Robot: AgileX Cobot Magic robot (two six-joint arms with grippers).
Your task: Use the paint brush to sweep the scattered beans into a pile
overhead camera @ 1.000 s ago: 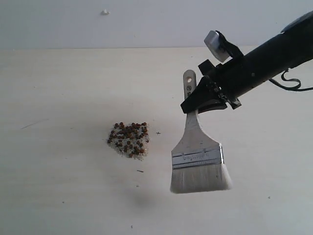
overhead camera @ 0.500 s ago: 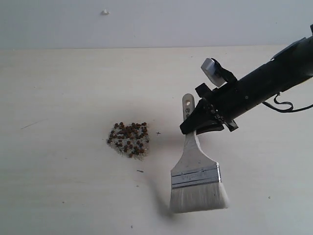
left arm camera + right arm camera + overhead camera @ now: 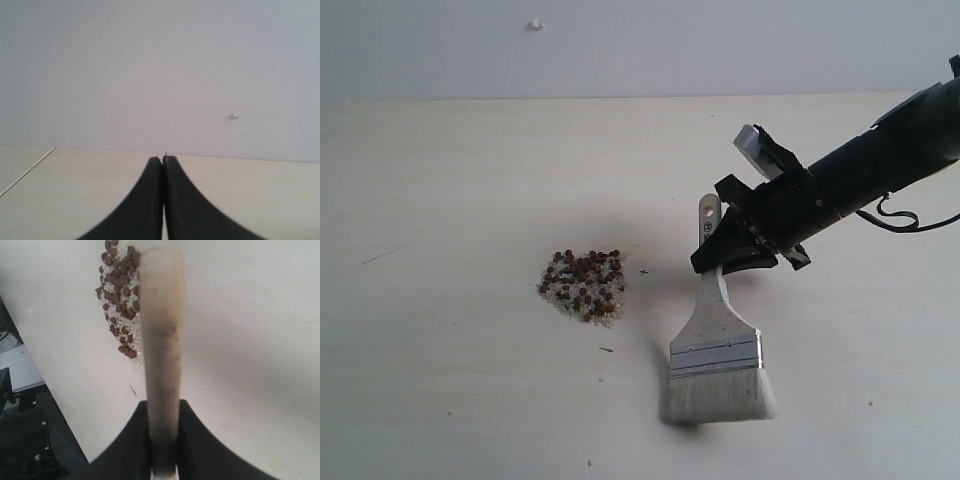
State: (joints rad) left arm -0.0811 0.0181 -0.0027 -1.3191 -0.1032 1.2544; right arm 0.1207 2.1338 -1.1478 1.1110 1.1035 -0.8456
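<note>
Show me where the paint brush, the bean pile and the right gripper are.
paint brush (image 3: 715, 353), exterior view, metal ferrule
pile (image 3: 582, 287), exterior view, middle of mound
right gripper (image 3: 717, 258), exterior view, between its fingers on the handle

Worktop (image 3: 440, 180): pale cream, faint wood grain, matt, with one thin dark scratch (image 3: 390, 253). Wall (image 3: 720, 50): plain light grey, meeting the worktop's edge, bearing a small white nub (image 3: 534, 25). Light: soft, even.

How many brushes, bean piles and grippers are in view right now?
paint brush: 1
pile of beans: 1
grippers: 2 (left gripper, right gripper)
Total: 4
</note>
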